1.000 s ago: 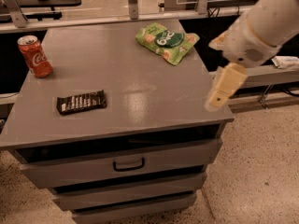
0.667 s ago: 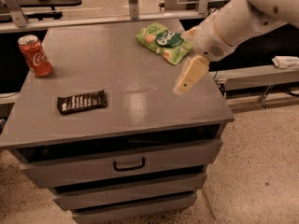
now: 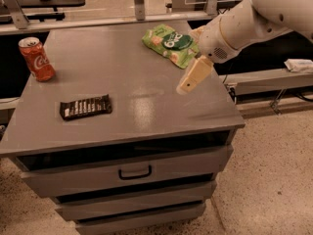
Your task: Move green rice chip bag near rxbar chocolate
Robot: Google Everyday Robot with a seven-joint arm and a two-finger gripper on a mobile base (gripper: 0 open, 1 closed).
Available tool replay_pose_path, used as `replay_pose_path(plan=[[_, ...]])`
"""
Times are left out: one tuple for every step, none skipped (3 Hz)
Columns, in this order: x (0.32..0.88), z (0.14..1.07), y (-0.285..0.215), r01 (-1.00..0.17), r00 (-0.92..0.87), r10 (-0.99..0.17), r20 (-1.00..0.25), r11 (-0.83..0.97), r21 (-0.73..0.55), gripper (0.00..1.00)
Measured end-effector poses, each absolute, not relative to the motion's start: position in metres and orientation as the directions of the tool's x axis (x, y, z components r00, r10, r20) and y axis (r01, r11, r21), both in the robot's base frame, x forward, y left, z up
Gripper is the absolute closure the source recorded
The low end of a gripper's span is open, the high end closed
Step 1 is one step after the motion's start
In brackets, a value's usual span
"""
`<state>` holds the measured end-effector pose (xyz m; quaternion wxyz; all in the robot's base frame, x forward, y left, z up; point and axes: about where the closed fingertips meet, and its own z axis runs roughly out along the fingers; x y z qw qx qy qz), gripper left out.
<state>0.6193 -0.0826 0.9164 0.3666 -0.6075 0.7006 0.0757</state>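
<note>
Gripper [image 3: 188, 84] hanging over the right side of the grey cabinet top [image 3: 146, 102], holding nothing.
It is open; it points down and to the left, just in front of the green rice chip bag [image 3: 171, 43], apart from it. The 1 white arm [image 3: 244, 21] reaches in from the upper right. The bag lies at the back right; the rxbar chocolate [image 3: 85, 106] lies flat front left, well apart from it. A red soda can [image 3: 36, 58] stands back left.
</note>
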Motion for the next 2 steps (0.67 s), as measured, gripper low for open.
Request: replay_pose_path(plan=[[0.633,0.919,-0.090,-0.874,-0.017,-0.772,-0.635,0.320,-0.365,0.00],[0.672,0.927,-0.107,-0.800,-0.049,-0.738,-0.673,0.432,-0.416,0.00]])
